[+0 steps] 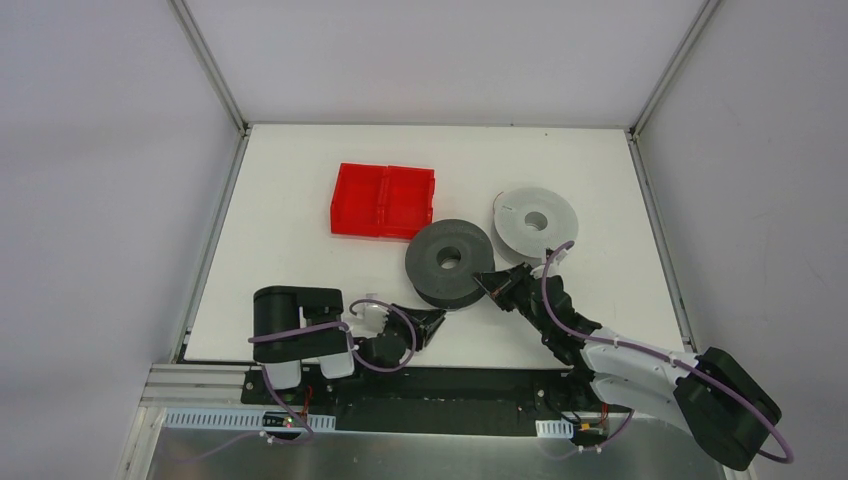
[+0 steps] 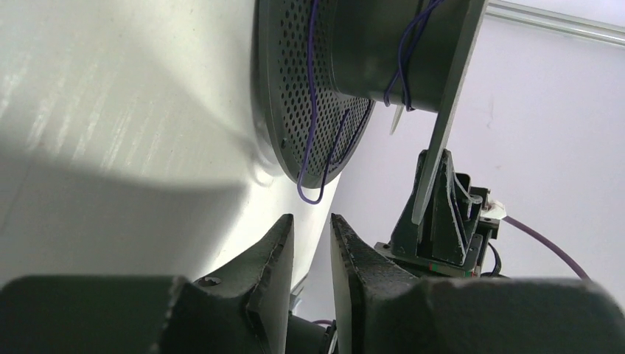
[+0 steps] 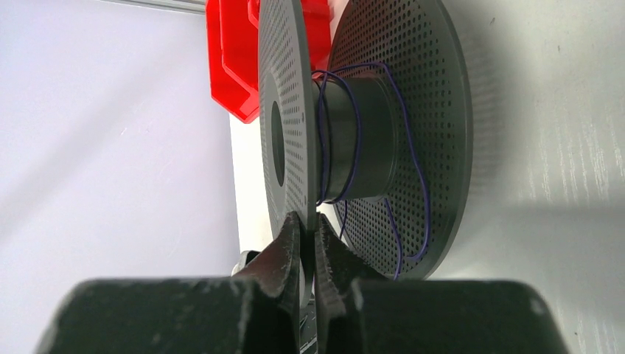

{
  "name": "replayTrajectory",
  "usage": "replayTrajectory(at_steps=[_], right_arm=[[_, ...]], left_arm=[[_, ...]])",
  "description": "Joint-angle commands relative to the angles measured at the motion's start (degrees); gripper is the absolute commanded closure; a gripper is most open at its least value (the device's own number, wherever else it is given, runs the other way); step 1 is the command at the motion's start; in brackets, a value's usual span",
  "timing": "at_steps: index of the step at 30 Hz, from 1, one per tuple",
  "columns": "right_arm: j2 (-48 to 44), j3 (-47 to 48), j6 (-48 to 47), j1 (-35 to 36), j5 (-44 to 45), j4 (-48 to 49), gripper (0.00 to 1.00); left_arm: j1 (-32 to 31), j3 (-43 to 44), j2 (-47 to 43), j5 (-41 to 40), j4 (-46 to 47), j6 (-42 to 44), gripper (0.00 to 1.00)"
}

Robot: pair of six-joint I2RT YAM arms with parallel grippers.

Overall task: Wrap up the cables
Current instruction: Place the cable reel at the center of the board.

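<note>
A dark grey perforated spool [image 1: 450, 262] lies flat at mid-table. A hair-thin dark purple cable [image 3: 357, 133] runs loosely round its hub, and loose loops hang over the lower flange. My right gripper [image 3: 309, 217] is shut on the rim of the spool's upper flange [image 3: 280, 88], at the spool's right side [image 1: 487, 281]. My left gripper [image 2: 311, 219] sits low at the spool's near-left edge [image 1: 437, 322]. Its jaws stand a narrow gap apart with nothing between them. A loop of the cable [image 2: 312, 88] hangs just beyond its fingertips.
A white spool [image 1: 535, 222] lies flat behind the right gripper, close to the dark spool. A red two-compartment tray [image 1: 383, 200] sits at the back left of the dark spool and also shows in the right wrist view [image 3: 228, 66]. White walls enclose the table.
</note>
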Motion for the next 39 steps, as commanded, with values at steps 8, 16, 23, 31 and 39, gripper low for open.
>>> replayTrajectory(at_steps=[8, 16, 23, 31, 39], right_arm=[[0.23, -1.43, -2.96, 0.48, 0.10, -7.34, 1.00], [0.24, -1.36, -2.96, 0.48, -0.03, -7.36, 1.00], [1.36, -1.36, -3.15, -0.10, 0.92, -7.68, 1.00], [-0.18, 0.34, -1.42, -1.12, 1.12, -16.81, 0.97], [-5.38, 1.71, -1.67, -1.16, 1.85, -26.02, 0.82]], left_arm=[[-1.06, -0.60, -6.42, -4.16, -9.87, -1.14, 0.94], [-1.02, -0.35, -8.67, -6.14, -13.35, 0.52, 1.00], [-0.95, 1.89, -22.86, -8.35, -32.13, 7.79, 1.00], [-1.02, 9.90, -41.43, -12.37, -69.35, 13.02, 0.99], [-0.92, 13.18, -46.87, -17.80, -76.75, 24.53, 0.94]])
